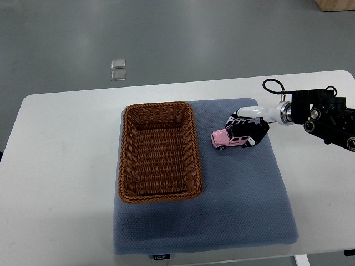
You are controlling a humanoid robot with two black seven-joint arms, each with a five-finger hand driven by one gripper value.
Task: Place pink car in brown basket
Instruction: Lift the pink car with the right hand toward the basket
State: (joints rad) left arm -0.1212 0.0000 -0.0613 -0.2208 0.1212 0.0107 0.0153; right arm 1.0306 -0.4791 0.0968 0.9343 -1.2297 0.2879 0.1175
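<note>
A small pink toy car (226, 138) lies on the blue-grey mat (244, 188), just right of the brown wicker basket (128, 166). The basket holds nothing. My right hand (244, 128) reaches in from the right edge, its black-and-white fingers curled over the car's rear half and touching it. The car's front end pokes out to the left toward the basket. Whether the car is lifted off the mat I cannot tell. The left arm does not show.
The mat covers the middle of a white table (61, 166). Two small clear squares (118, 70) lie on the grey floor beyond the table's far edge. A wooden corner (335, 4) shows at the top right.
</note>
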